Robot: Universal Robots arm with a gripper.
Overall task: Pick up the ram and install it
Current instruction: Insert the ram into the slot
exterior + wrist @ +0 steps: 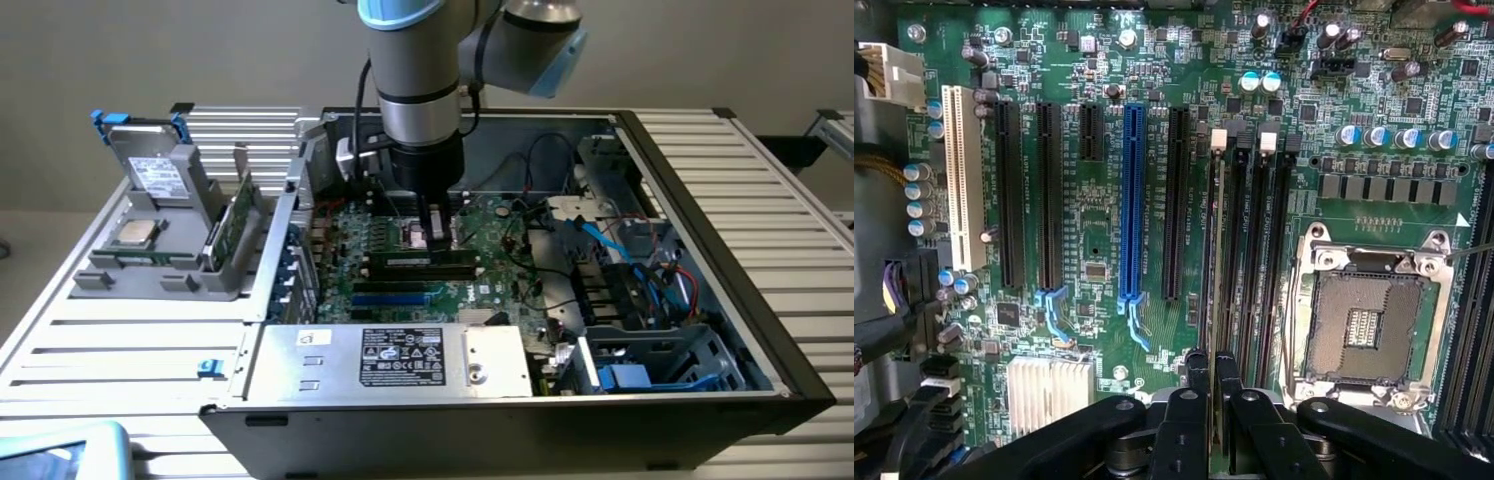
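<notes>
1. A robotics lab or test workshop: an industrial robot arm (pixel 416 90) stands over an opened computer case (pixel 747 290).
2. A slatted metal surface (pixel 120 350) carries a grey rack (pixel 147 275) of spare computer parts.
3. A plain grey wall (pixel 160 50) stands behind.

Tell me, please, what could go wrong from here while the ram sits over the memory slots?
1. The end effector grips the ram edge-on at the black memory slots, which lie close together. A slight offset or tilt could jam it against a slot wall.
2. The open CPU socket lies right beside those slots. If the ram slipped, it could strike the exposed contacts.
</notes>
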